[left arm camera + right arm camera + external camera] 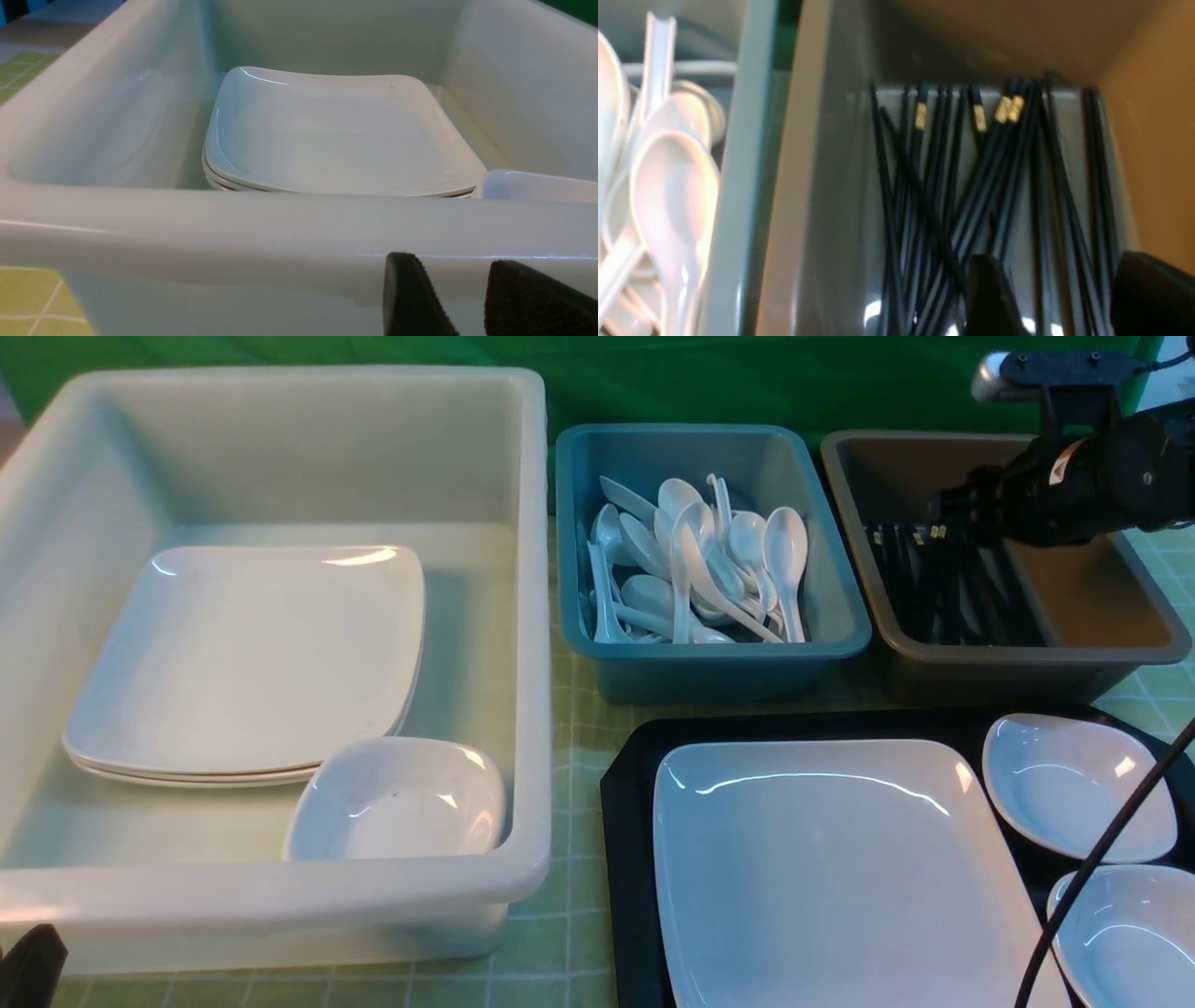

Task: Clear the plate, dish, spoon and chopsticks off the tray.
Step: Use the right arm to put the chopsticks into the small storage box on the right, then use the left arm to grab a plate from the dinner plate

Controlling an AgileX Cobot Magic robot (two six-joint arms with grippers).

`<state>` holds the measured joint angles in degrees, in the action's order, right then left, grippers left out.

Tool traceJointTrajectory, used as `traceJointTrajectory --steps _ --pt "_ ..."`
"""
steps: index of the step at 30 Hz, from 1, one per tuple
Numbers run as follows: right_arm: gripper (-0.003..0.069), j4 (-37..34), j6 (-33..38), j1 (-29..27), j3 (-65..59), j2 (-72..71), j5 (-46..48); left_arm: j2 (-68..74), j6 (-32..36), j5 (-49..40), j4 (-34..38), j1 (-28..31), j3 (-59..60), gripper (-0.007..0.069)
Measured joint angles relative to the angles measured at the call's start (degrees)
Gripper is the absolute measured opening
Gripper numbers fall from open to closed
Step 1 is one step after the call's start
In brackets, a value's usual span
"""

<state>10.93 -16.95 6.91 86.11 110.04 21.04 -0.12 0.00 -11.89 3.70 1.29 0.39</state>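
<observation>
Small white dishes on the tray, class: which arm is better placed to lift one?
Likely right: the small white dishes lie at the black tray's right end, near the right gripper; the left gripper faces the white plastic tub.

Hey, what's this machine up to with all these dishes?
It's clearing a black tray into tubs. The right gripper hangs open over the brown tub, where black chopsticks lie. The left gripper waits open and empty at the near rim of the white tub. The large plate and two small dishes are yet to leave the tray.
</observation>
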Motion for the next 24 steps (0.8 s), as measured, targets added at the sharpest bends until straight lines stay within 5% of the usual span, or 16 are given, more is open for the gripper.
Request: traceJointTrajectory --steps 7,10,17,24 --pt "0.0069 -0.06 5.93 0.0 0.26 -15.6 12.74 0.0 0.0 0.0 0.0 0.0 0.0 0.0225" --pt "0.0012 -0.06 8.24 0.0 0.51 -23.99 20.13 0.0 0.0 0.0 0.0 0.0 0.0 0.0225" --pt "-0.0001 -2.44 10.46 0.0 -1.86 -41.98 38.5 0.0 0.0 0.05 0.0 0.0 0.0 0.0225" --pt "-0.0003 -13.76 18.06 0.0 -17.51 -58.33 40.8 0.0 0.0 0.05 0.0 0.0 0.0 0.0225"
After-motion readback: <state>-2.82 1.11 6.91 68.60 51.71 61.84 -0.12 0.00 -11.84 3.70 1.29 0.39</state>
